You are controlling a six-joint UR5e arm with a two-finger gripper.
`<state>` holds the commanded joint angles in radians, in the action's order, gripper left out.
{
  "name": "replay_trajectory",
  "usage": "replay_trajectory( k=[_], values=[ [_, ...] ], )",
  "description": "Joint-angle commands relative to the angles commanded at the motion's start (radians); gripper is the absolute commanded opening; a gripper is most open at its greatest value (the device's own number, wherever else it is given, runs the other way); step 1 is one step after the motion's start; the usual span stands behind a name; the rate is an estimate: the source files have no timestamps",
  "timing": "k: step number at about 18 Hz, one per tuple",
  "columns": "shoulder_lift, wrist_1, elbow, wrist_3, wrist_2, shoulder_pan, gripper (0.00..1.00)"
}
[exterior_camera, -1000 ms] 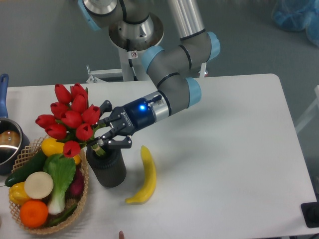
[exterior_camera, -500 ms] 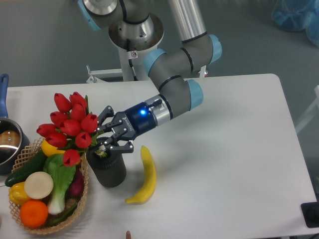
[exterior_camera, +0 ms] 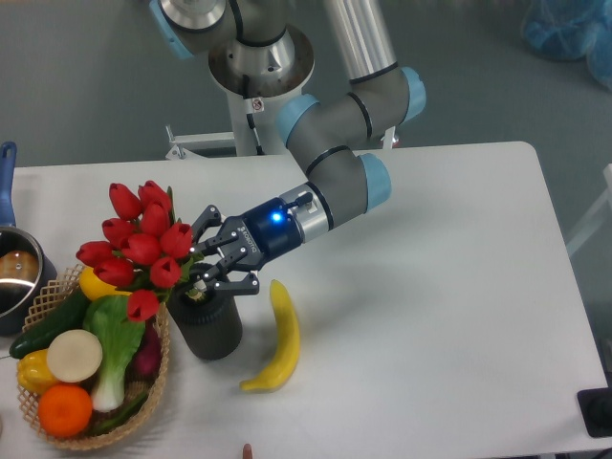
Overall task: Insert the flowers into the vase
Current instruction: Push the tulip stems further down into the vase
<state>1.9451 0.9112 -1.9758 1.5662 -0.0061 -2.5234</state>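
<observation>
Flowers [exterior_camera: 142,244] lean to the left over the woven basket [exterior_camera: 57,413], and their stems go down into the mouth of the vase [exterior_camera: 208,325], which stands near the left side of the table [exterior_camera: 430,335], beside a banana [exterior_camera: 277,339]. I judge the insertion is nearly done; letting go and moving away remain. The gripper [exterior_camera: 203,275] holds its jaws clamped on the stems just above the rim. No writing can be read anywhere.
</observation>
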Motion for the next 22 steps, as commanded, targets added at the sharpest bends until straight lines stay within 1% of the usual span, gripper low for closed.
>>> replay_trajectory(
  k=[13,16,22],
  values=[
    [0.014,0.0,-0.006,0.014,0.003,0.0,0.38],
    [0.014,0.0,-0.006,0.014,0.037,-0.002,0.38],
    [0.014,0.0,-0.008,0.014,0.038,-0.002,0.38]
  ],
)
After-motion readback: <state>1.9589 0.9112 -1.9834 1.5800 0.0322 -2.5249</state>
